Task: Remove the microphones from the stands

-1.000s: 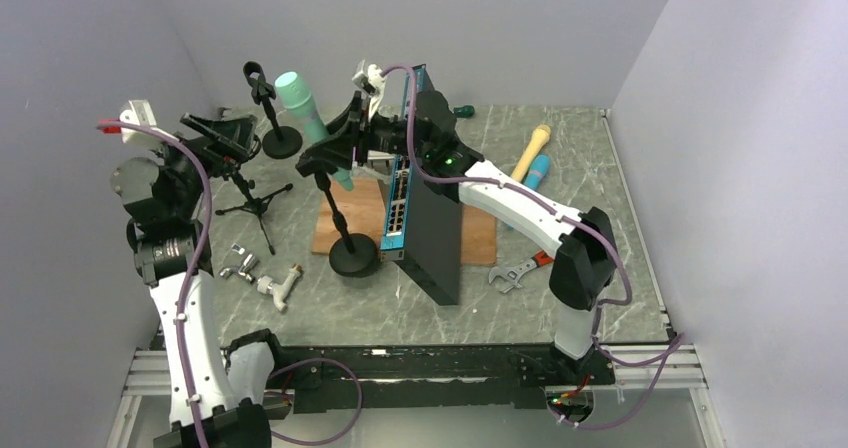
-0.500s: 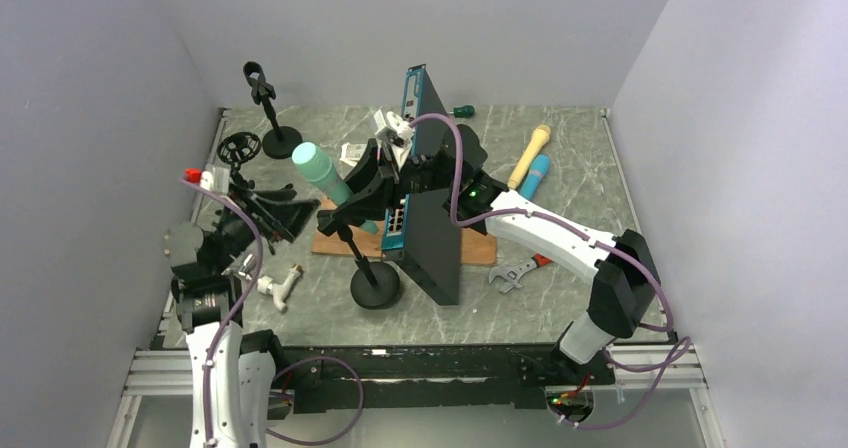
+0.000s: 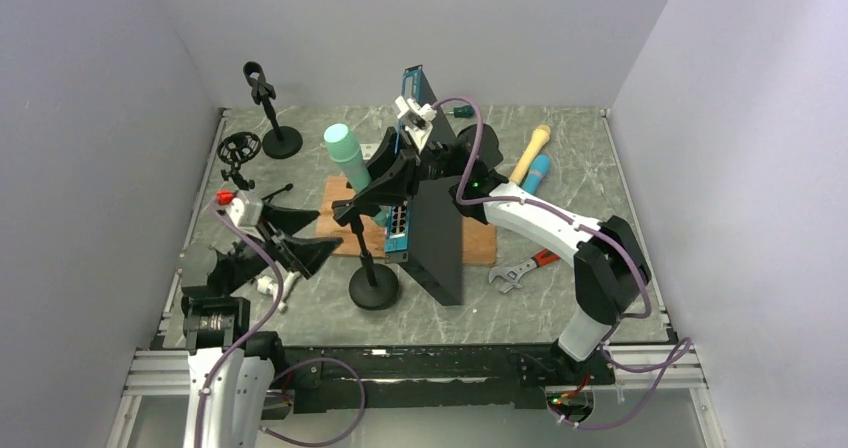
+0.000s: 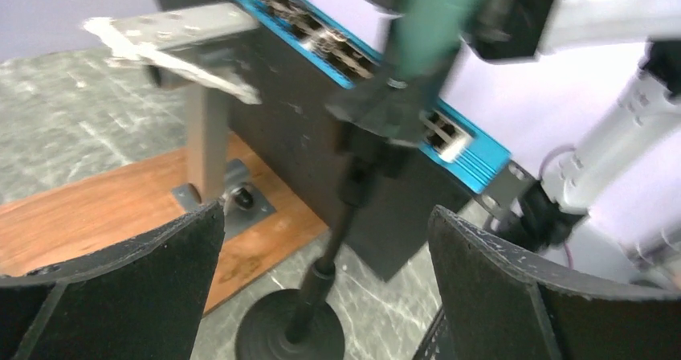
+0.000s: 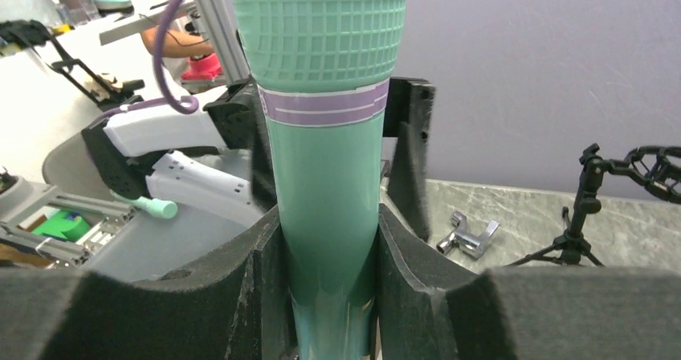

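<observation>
The teal microphone (image 5: 325,135) is held by the right gripper (image 3: 378,183). Its foam pads are clamped on both sides of the body just below the lilac band, and in the overhead view the head points toward 11 o'clock. The microphone's lower end looks seated in the clip (image 4: 384,112) of the microphone stand (image 3: 375,290), so I judge the removal not yet done. The stand's round base hangs above the table (image 3: 600,298) just off the near edge of the wooden board (image 3: 340,236). The upright network switch (image 3: 435,238) is just beside it at 3 o'clock. The left gripper (image 3: 322,230) hangs at 9 o'clock of the stand, jaws spread fully wide and holding nothing. The pole (image 4: 331,243) is framed between its pads but touches neither.

To do this step well, bring the left jaws in around the pole below the clip and close firmly, since the light stand has lifted with the microphone. Then the right arm should draw the microphone along its own axis, up toward 11 o'clock and not sideways, so the clip lets go cleanly. Mind the switch at 3 o'clock, as a knock could topple it
</observation>
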